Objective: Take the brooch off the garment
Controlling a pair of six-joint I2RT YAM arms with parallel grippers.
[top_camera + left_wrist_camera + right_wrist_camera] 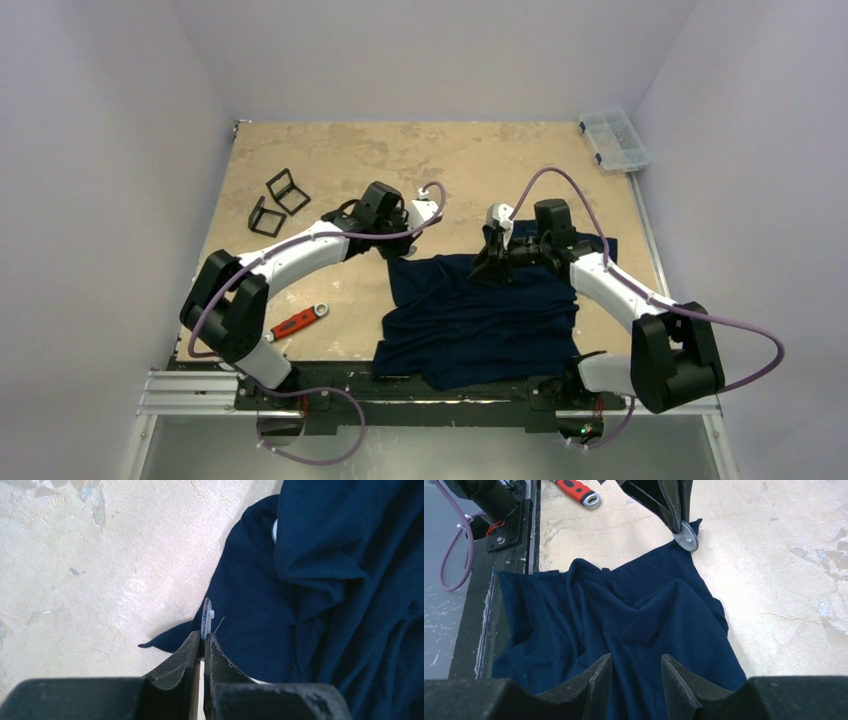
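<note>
Two black folding stands [278, 202] lie at ten o'clock on the tan surface [450, 160], well apart from everything else. A red-handled wrench [297, 322] rests at eight o'clock, near the left arm [300, 245], and shows again in the right wrist view at eleven o'clock [580, 491].

The left arm reaches in towards the centre. Its jaws are closed tight on the brooch [206, 617], a thin round disc seen edge-on from the left wrist, with only its upper half standing clear above the tips. A fine pin [219, 625] juts out bare from the disc's back, at one o'clock from the tips. From the right wrist the same brooch [686, 539] shows its silvery round face, hanging just at the pointed corner of the garment [624, 615]; whether disc and cloth touch cannot be told.

The garment [480, 320] lies crumpled and folded from the centre of the surface down to six o'clock, its near hem draped over the dark base rail. The brooch is at its eleven o'clock corner. In the left wrist view the navy cloth [340, 580] fills the three o'clock side.

The right arm [610, 285] bends in from four o'clock, its jaws at the garment's twelve o'clock edge. They stand parted, with rumpled cloth showing in the gap and nothing clamped; whether the tips touch the fabric cannot be told.

A clear plastic box [613, 140] sits at the surface's two o'clock corner.
</note>
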